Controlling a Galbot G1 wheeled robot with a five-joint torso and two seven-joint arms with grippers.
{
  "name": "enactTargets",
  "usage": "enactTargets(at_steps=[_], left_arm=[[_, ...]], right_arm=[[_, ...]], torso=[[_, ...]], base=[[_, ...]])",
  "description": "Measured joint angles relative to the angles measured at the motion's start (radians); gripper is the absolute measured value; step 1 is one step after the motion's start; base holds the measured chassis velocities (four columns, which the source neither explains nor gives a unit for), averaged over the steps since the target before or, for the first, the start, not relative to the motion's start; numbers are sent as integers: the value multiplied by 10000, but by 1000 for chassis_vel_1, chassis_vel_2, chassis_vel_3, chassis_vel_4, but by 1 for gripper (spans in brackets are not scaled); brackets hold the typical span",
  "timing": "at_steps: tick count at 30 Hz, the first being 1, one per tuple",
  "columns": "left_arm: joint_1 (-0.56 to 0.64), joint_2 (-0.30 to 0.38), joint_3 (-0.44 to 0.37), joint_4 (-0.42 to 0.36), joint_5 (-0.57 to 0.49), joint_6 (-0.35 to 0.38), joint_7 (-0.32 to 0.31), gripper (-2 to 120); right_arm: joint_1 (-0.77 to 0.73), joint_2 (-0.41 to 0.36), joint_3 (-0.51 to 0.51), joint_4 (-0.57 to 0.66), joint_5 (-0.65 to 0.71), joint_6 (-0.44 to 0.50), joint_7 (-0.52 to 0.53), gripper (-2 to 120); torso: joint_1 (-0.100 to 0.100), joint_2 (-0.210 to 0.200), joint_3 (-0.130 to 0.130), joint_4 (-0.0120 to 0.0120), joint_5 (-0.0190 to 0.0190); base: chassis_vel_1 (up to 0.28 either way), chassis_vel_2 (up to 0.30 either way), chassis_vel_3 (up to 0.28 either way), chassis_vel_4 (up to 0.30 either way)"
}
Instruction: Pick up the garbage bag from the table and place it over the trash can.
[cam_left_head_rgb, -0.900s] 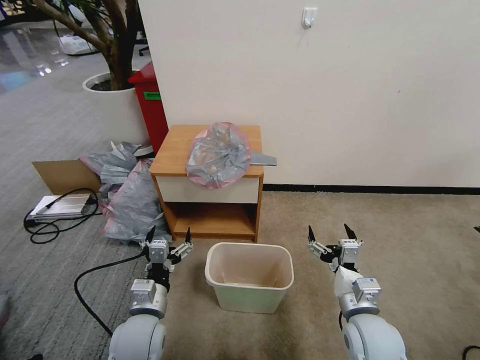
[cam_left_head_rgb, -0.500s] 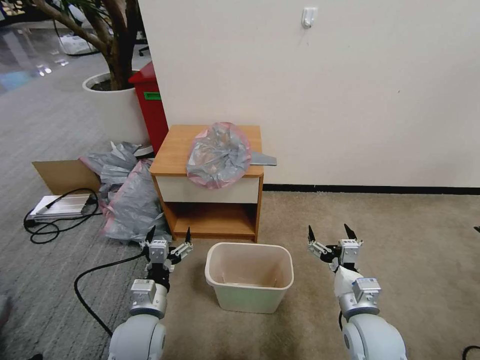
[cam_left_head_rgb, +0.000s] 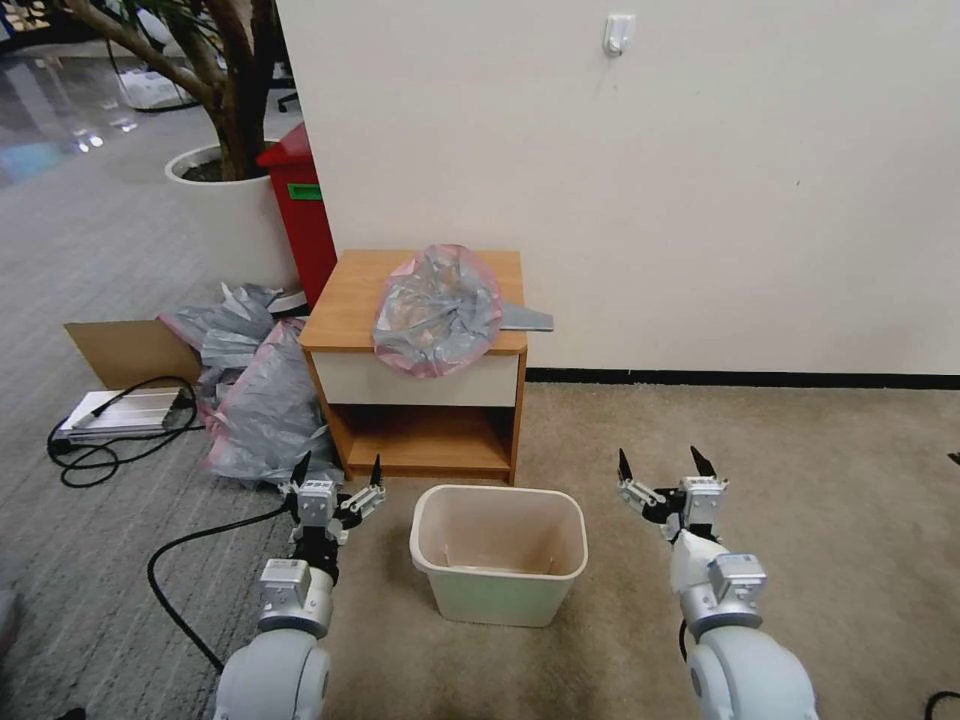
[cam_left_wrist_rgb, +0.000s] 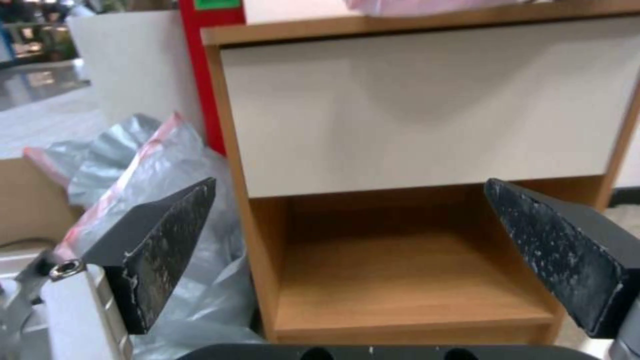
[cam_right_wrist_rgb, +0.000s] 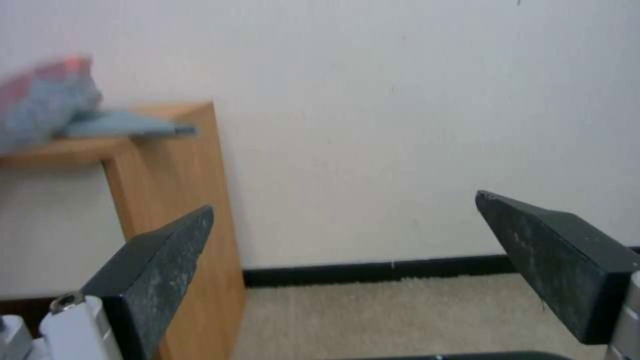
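the left gripper hangs low over the carpet with its two black pointed fingers spread wide and nothing between them. it sits just to the left of the trash can and points toward the table. in the left wrist view the fingers frame the table's white drawer front and the open wooden shelf under it.

the right gripper hangs low on the other side of the trash can, its black fingers also spread wide and holding nothing. it points at the plain white wall and the dark strip along its bottom edge.

the trash can is a small cream-white plastic bin with rounded corners and a rolled rim. it stands upright on the beige carpet between the two grippers, just in front of the table, with its mouth facing up.

the garbage bag is thin, crinkly grey see-through plastic with a pink-red rim. it lies in a soft rounded heap on the table's smooth orange-brown top, toward the right side. its longer way runs from back to front, and its front edge droops over the white drawer front. a flat grey flap sticks out to the right, past the table's edge.

a heap of grey plastic bags lies on the floor, touching the table's left side.
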Motion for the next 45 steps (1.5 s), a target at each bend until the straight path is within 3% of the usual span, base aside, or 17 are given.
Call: enactTargets(at_steps=[2,5,8,12,13,17,22,33,45], left_arm=[[205,833,70,-155,-771,-232,-176,100],[324,1220,161,-171,-1232,-336,-116,100],[338,1276,191,-101,-1373,-446,-46,100],[361,1286,191,-11,-1505,-840,12,100],[361,1286,191,-11,-1505,-840,12,100],[433,1276,178,-51,-1624,-1220,98,100],[660,1266,-93,-218,-1676,-1287,371,100],[866,1258,-509,-320,-2125,-1742,693,100],[881,1209,-510,-280,-2119,-1880,764,100]], right_arm=[[-72,-105,-173,57,405,-163,-181,100],[-19,-147,-374,85,1000,-290,-260,100],[133,-196,-536,-5,1611,-342,-286,100],[964,-397,-1162,-749,4041,-283,-299,100],[964,-397,-1162,-749,4041,-283,-299,100],[2923,-234,-1982,-2293,7063,-168,-104,100],[4704,97,-2380,-3866,8298,83,-38,100],[7065,473,-2687,-6441,9603,570,-271,100],[7869,987,-2857,-7476,9707,878,-649,98]], torso=[[1,0,1,-1,18],[0,-1,1,0,13],[0,0,0,0,6],[0,0,1,-2,9],[0,0,1,-2,9],[1,-1,2,2,11],[0,-1,2,2,9],[0,-1,2,2,11],[1,-1,2,0,11]], base=[[0,0,0,0],[0,0,0,0],[0,0,0,0],[0,0,0,0],[0,0,0,0],[0,0,0,0],[0,0,0,0],[0,0,0,0],[0,0,0,0]])
